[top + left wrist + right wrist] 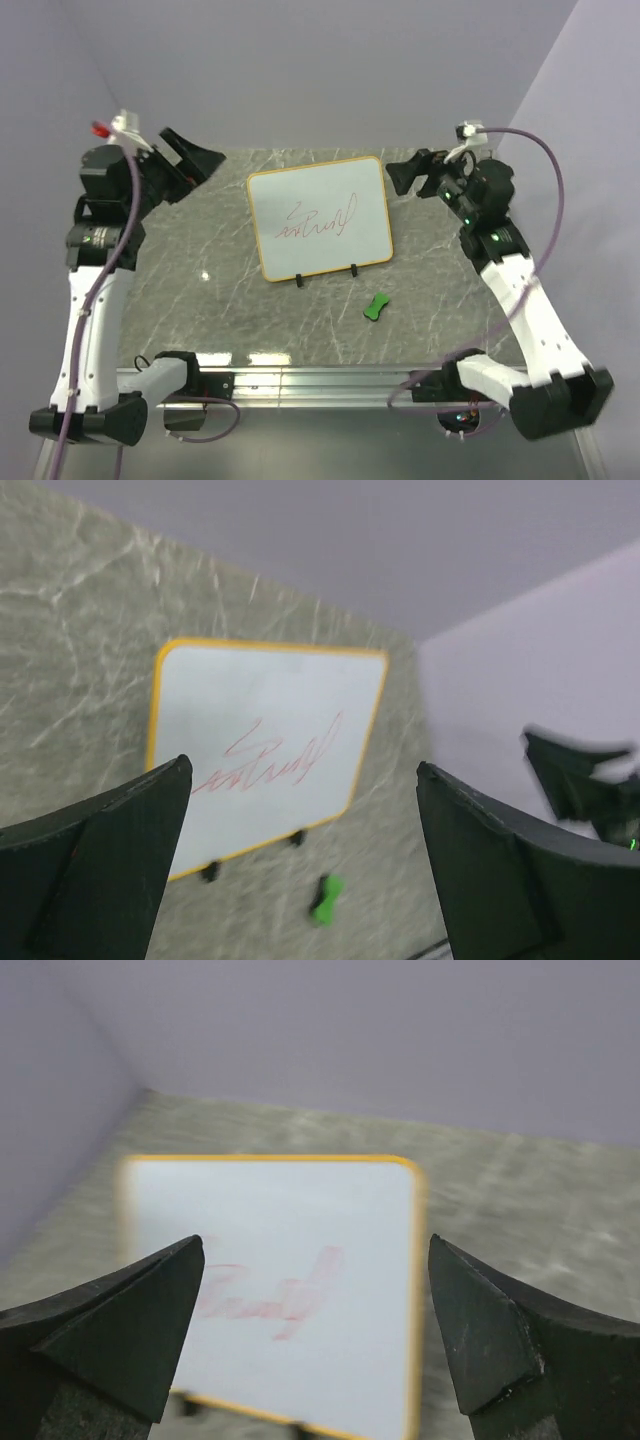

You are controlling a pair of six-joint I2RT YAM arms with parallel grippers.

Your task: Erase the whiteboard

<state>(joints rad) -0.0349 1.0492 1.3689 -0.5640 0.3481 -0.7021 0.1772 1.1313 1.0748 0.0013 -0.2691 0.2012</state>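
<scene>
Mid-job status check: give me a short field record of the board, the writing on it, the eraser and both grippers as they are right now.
whiteboard: on the table, between the two arms
writing: red scribble across the middle, not yet erased
eraser: green, on the table just in front of the board's near edge, apart from it
left gripper: open, empty, off the board's left side
right gripper: open, empty, off the board's right side
contact: neither gripper touches the board or the eraser
</scene>
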